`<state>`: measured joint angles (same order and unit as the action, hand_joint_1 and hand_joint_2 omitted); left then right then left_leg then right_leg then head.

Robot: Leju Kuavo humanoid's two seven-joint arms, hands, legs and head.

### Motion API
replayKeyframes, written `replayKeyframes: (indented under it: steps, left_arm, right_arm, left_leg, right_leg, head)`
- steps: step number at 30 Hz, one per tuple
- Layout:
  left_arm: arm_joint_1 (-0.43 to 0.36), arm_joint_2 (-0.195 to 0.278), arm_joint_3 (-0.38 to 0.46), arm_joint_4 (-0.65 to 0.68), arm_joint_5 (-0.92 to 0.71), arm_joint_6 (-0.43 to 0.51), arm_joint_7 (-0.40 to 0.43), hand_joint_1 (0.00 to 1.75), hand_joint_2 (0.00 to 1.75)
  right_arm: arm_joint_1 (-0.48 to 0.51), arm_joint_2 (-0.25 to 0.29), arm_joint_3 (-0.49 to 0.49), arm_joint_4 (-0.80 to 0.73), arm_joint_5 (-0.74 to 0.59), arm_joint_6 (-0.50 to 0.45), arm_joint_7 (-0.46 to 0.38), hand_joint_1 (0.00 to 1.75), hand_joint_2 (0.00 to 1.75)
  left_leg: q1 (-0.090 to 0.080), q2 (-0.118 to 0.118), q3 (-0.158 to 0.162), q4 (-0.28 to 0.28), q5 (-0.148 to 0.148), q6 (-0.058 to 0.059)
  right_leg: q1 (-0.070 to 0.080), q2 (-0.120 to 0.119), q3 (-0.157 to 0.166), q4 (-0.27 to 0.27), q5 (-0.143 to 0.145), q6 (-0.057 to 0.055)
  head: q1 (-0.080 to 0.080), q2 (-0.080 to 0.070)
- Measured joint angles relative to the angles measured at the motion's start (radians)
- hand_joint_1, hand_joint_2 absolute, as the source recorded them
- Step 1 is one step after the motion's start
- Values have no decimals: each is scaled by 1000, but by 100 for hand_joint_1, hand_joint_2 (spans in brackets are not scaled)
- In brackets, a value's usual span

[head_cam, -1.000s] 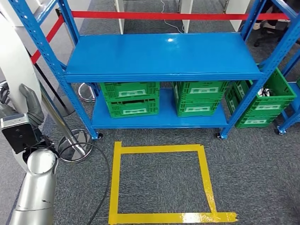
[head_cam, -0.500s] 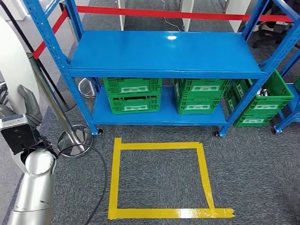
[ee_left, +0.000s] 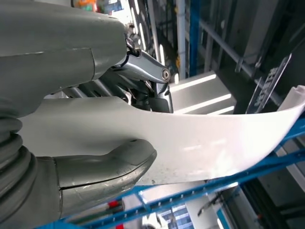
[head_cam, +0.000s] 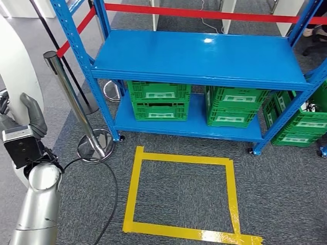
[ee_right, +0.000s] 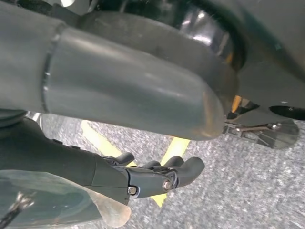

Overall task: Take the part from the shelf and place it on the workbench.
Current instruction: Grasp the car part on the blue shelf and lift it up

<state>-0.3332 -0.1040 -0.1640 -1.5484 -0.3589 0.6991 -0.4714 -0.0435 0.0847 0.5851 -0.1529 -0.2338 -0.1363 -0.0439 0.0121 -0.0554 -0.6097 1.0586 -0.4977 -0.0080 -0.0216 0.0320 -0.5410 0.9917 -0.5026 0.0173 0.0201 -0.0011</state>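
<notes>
A large curved white part [head_cam: 13,61] rises at the left edge of the head view. My left hand [head_cam: 33,116] grips it low down, above the silver forearm. In the left wrist view the white part [ee_left: 201,138] runs between the grey thumb [ee_left: 107,167] and the darker fingers [ee_left: 144,71]. The blue shelf [head_cam: 200,56] stands ahead with a bare top level. My right hand [ee_right: 151,176] hangs over the grey carpet, holding nothing, with a gap between its thumb and its dark fingers.
Green crates [head_cam: 160,99] [head_cam: 235,104] sit on the shelf's lower level, and another [head_cam: 304,120] is at the right. A yellow tape square [head_cam: 133,191] marks the carpet. A chrome stanchion [head_cam: 73,102] with a red belt [head_cam: 216,13] stands left, a black cable [head_cam: 112,194] beside it.
The whole picture has shifted right, so the camera has turned left. The stanchion is now further into view. My left hand still holds the white part.
</notes>
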Motion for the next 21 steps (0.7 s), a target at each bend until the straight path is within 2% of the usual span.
replayKeyframes:
  steps: [2,3,4,5,6,7,9,10,11,13,14,15,17,18,19,20,21]
  left_arm:
    - [-1,0,2,0,0,0,0,175,175]
    - [1,0,2,0,0,0,0,175,175]
    - [3,0,2,0,0,0,0,175,175]
    - [4,0,3,0,1,0,0,175,175]
    - [4,0,4,0,2,0,-1,175,175]
    - [4,0,5,0,2,0,-2,175,175]
    - [1,0,5,0,2,0,-4,175,175]
    - [-1,0,5,0,2,0,-5,175,175]
    - [-2,-1,5,0,2,0,-5,175,175]
    - [-3,-1,6,0,2,0,-7,175,175]
    - [-3,-1,7,0,1,0,-8,175,175]
    - [-5,-1,8,0,1,0,-9,175,175]
    - [-7,-4,8,0,1,0,-11,175,175]
    - [-7,-5,8,0,1,0,-11,175,175]
    - [-6,-6,8,0,1,0,-11,175,175]
    - [-6,-6,8,0,1,0,-11,175,175]
    - [-6,-6,8,0,1,0,-11,175,175]
  right_arm:
    - [1,0,0,0,0,1,0,0,0]
    - [1,0,0,0,0,3,0,0,0]
    - [2,0,-1,0,0,6,0,0,0]
    - [2,0,-1,0,0,9,0,0,0]
    - [1,0,-1,0,0,12,-1,0,0]
    - [1,0,-1,0,0,14,-1,0,0]
    - [0,0,-1,0,0,16,-2,0,0]
    - [-1,0,-2,0,0,16,-3,0,0]
    - [-1,0,-2,0,0,17,-3,0,0]
    - [-2,0,-2,-1,0,18,-3,0,0]
    - [-3,0,-2,-1,0,19,-3,0,0]
    - [-4,0,-2,-1,0,20,-3,0,0]
    - [-4,0,-2,-1,-2,21,-4,0,0]
    - [-3,0,-2,-1,-2,21,-4,0,0]
    - [-2,0,-2,-1,-3,22,-4,0,0]
    - [-2,0,-2,-1,-4,22,-4,0,0]
    - [-2,0,-2,-1,-5,22,-4,0,0]
  left_leg:
    - [-1,36,-53,122,-66,-7]
    - [-1,41,-81,191,-94,-9]
    - [-1,44,-100,236,-106,-10]
    - [-1,45,-101,244,-98,-9]
    - [-2,49,-83,213,-73,-7]
    - [-3,61,-49,146,-34,-3]
    - [-12,108,17,14,18,9]
    - [-17,126,33,-24,26,14]
    - [-21,132,36,-37,22,17]
    - [-19,110,31,-46,23,24]
    - [-16,98,30,-49,26,29]
    - [-13,88,29,-52,30,34]
    - [-9,66,27,-54,34,41]
    - [-9,55,26,-53,35,43]
    - [-9,42,25,-53,35,44]
    - [-9,28,25,-52,36,45]
    - [-8,15,25,-51,36,44]
  right_leg:
    - [1,-26,1,-1,-1,-8]
    - [2,-39,0,-1,-1,-10]
    - [3,-52,1,-1,-2,-11]
    - [4,-64,1,-1,-2,-11]
    - [5,-77,3,-1,-3,-12]
    - [6,-88,6,-1,-5,-11]
    - [12,-107,10,1,-10,-8]
    - [15,-118,10,2,-11,-5]
    - [19,-129,9,3,-12,-2]
    - [20,-149,6,4,-16,4]
    - [19,-138,2,13,-27,8]
    - [17,-116,-9,38,-46,12]
    - [13,-57,-62,153,-107,19]
    - [12,-42,-97,225,-135,20]
    - [11,-36,-126,281,-150,22]
    - [11,-33,-139,303,-145,22]
    - [11,-32,-132,281,-118,22]
  head:
    - [-4,0]
    - [-5,0]
    - [-5,0]
    - [-5,0]
    - [-5,0]
    - [-5,0]
    - [-6,0]
    - [-5,0]
    - [-6,0]
    - [-5,0]
    - [-6,0]
    - [-5,0]
    - [-4,0]
    - [-3,0]
    - [-4,0]
    - [-4,0]
    - [-4,0]
